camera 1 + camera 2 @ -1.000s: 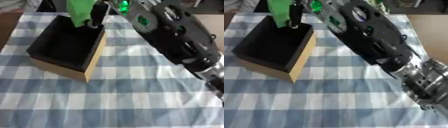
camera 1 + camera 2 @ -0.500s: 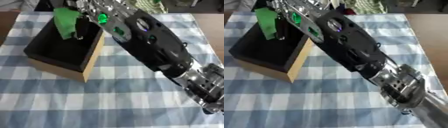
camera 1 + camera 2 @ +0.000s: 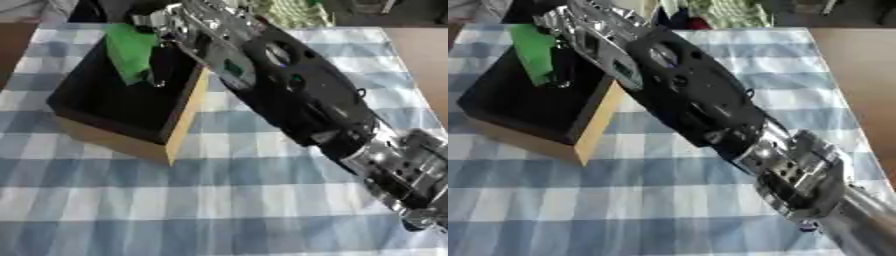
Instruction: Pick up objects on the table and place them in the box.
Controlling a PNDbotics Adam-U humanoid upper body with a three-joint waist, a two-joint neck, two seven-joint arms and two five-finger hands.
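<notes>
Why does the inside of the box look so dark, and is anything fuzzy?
In the left eye view the box has black inner walls that catch little light, so its inside shows no detail; the green thing held by the right hand has soft, smeared edges. In the right eye view the silver wrist at the lower right looks blurred too.
</notes>
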